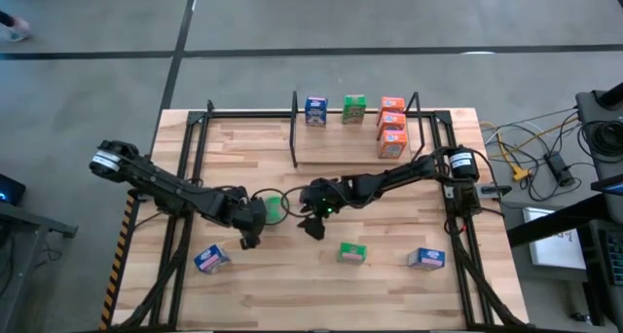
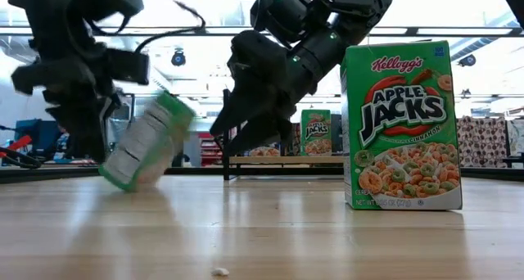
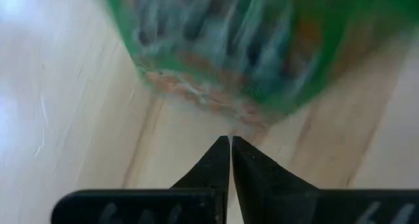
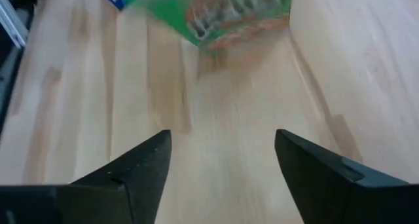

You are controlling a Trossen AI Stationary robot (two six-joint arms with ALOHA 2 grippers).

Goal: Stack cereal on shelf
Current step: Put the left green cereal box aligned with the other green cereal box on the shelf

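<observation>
on the wooden counter both arms meet near the middle. the left tool has its two fingers pressed together with nothing between them, the tips pointing toward a green cereal box that lies just beyond them; in the low view this box is tilted, resting on one lower edge on the counter, free of both tools. the right tool hangs just on the other side of that box with its fingers spread wide and empty; its wrist view shows the bare counter between the two dark fingers and the green box ahead of them, apart from the tips. the shelf stands at the far side of the counter and carries a blue box, a green box and three orange boxes set close together in a row toward the near edge. on the near part of the counter, well apart from one another, lie a blue box, a second green box standing upright, and another blue box.
</observation>
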